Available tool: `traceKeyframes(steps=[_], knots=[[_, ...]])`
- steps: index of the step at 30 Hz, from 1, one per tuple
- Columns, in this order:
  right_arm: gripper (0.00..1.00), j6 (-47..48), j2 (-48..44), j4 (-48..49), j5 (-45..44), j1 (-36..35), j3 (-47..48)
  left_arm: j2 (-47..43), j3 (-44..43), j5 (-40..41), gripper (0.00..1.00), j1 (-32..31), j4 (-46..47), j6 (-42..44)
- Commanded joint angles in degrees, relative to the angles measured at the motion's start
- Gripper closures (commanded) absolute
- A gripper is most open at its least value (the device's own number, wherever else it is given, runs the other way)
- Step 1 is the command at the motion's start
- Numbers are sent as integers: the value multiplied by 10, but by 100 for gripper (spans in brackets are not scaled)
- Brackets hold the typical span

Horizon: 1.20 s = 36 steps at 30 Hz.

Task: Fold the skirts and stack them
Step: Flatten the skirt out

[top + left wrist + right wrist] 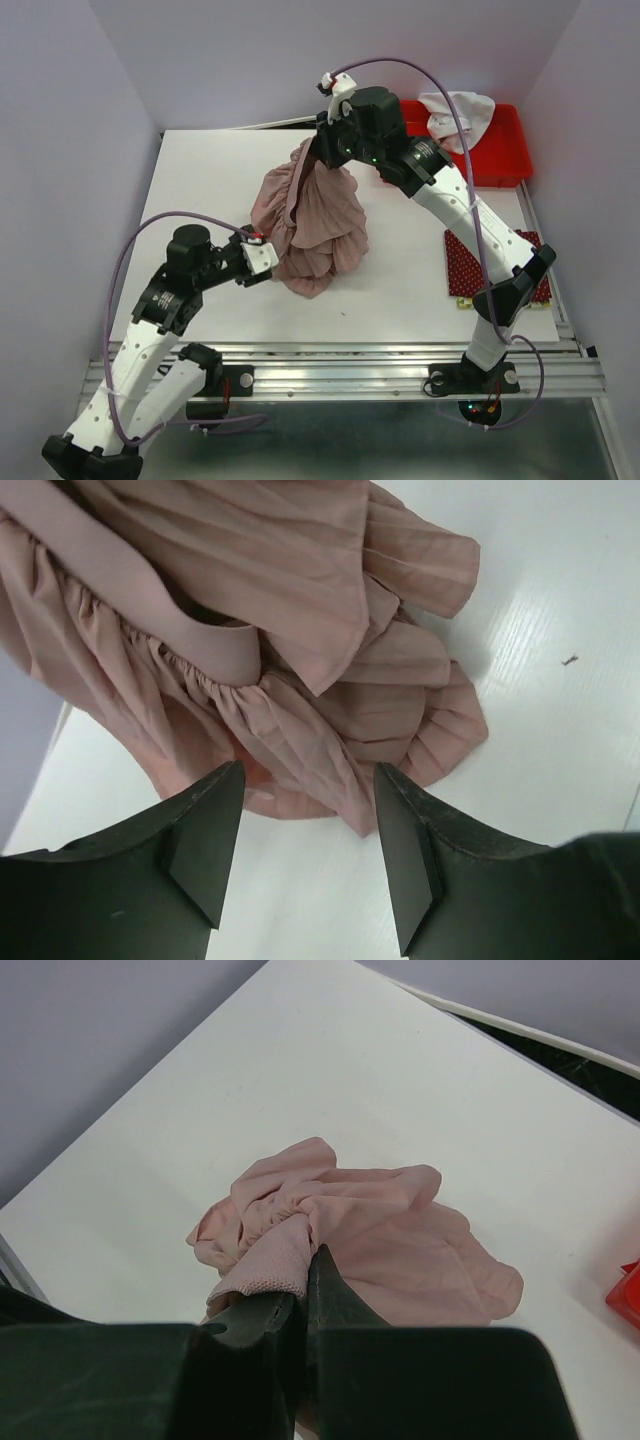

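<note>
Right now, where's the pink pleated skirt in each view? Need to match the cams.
Top external: pink skirt at table centre, lifted into a bunched drape between the two arms.
Left wrist: pink skirt fills the upper left, just beyond the open left fingers.
Right wrist: pink skirt at centre, its waistband pinched in the shut right fingers.
Shared landmark: the white table under the skirt.

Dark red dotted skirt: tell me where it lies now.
In the top view, the dark red dotted skirt lies flat near the table's right edge, partly under the right arm, between the red bin and the arm's base.
</note>
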<state>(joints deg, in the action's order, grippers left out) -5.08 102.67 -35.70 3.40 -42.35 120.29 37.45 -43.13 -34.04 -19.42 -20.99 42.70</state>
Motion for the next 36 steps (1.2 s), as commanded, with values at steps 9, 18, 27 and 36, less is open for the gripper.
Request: traceKeyframes(steps=[9, 18, 27, 36], knots=[[99, -12, -12, 32, 13, 1, 13, 157, -167, 123, 34, -171, -99, 226], [99, 0, -30, 34, 10, 1, -3, 270, -202, 251, 33, -200, -76, 210], [99, 17, -66, 36, 23, 1, -53, 241, -164, 280, 34, -165, -41, 215], [99, 9, -75, 36, 78, 1, -62, 243, -172, 238, 31, -141, -55, 246]])
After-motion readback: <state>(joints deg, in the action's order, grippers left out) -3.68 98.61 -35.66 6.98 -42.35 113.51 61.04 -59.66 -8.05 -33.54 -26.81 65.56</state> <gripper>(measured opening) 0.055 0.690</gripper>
